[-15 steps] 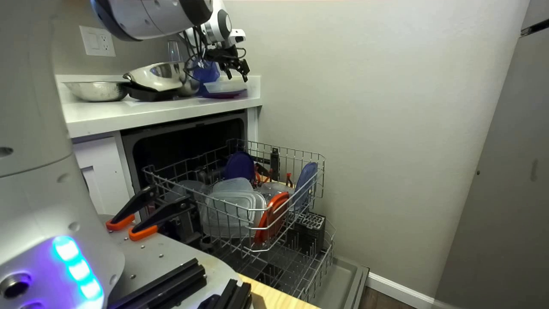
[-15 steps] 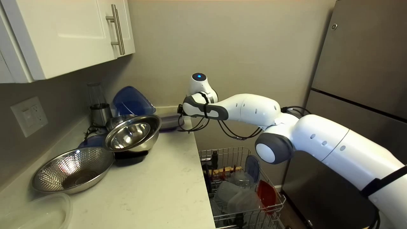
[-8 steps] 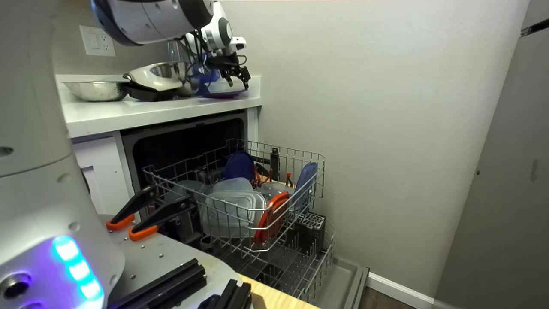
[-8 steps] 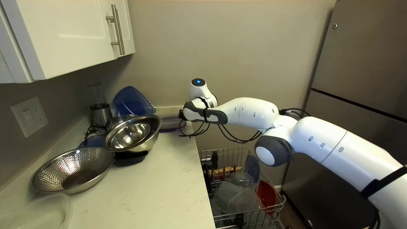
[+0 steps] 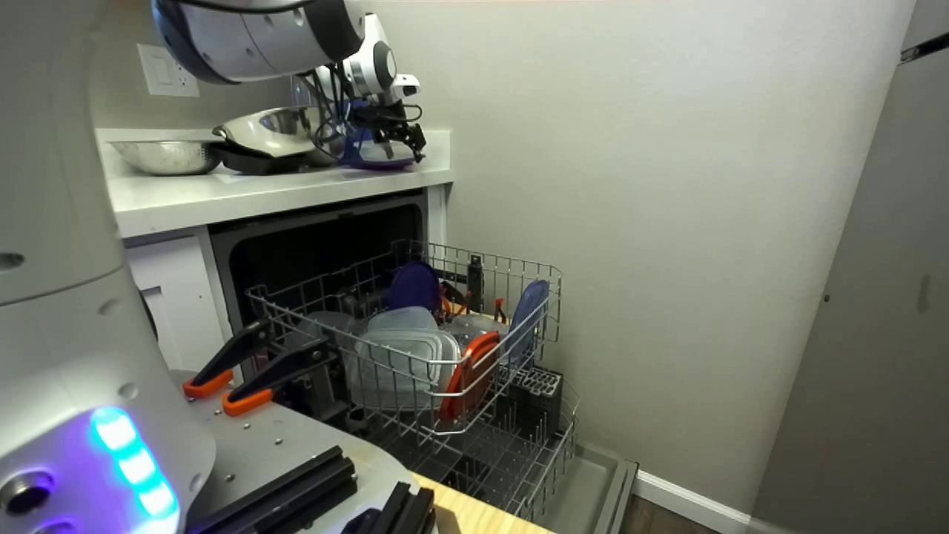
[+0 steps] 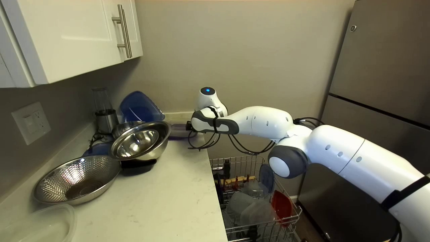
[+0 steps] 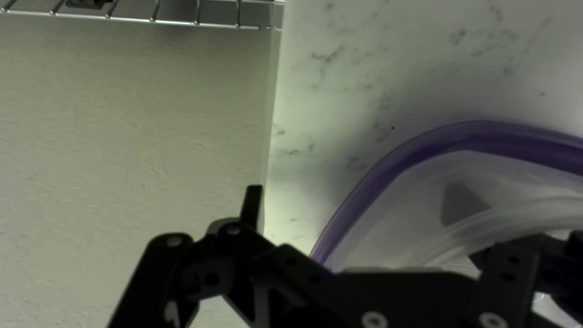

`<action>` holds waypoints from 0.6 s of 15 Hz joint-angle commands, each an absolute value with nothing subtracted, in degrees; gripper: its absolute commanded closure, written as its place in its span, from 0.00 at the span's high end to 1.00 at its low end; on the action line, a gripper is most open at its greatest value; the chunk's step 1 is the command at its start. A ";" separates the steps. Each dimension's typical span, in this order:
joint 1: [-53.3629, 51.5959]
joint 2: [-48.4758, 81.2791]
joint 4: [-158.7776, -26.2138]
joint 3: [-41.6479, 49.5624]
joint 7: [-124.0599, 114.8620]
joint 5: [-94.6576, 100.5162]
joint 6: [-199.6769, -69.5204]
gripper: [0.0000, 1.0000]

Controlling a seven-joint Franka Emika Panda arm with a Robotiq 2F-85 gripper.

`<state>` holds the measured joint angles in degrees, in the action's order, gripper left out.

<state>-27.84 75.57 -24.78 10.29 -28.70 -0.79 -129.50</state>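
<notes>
My claw [image 5: 403, 153] is at the far end of the desk [image 6: 174, 181], by the container [image 7: 357, 205] there; in the wrist view, its rim shows between my fingers [image 7: 252, 204]. In an exterior view, a tub [image 6: 73, 222] sits at the near left of the desk, and the colander [image 6: 77, 179] lies just behind it. Farther back, nested bowls [image 6: 141, 143] rest on a tray [image 6: 137, 167], with the blender [image 6: 105, 121] behind on the left and an upright lid [image 6: 139, 106] beyond them. The rack [image 6: 247, 164] stands lower, right of the desk, more tubs [image 6: 257, 212] inside it.

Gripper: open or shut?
Open: the gripper has its fingers spread wide, seen in the wrist view and an exterior view.
</notes>
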 commanded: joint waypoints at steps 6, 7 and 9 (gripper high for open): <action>-24.16 72.87 -24.29 5.26 -20.82 -2.50 -127.53 1.00; -23.79 72.61 -24.13 5.14 -20.79 -2.49 -127.42 1.00; -23.19 72.16 -24.09 4.48 -20.26 -2.74 -127.26 1.00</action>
<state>-24.28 74.38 -22.70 6.26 -23.12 -1.30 -128.65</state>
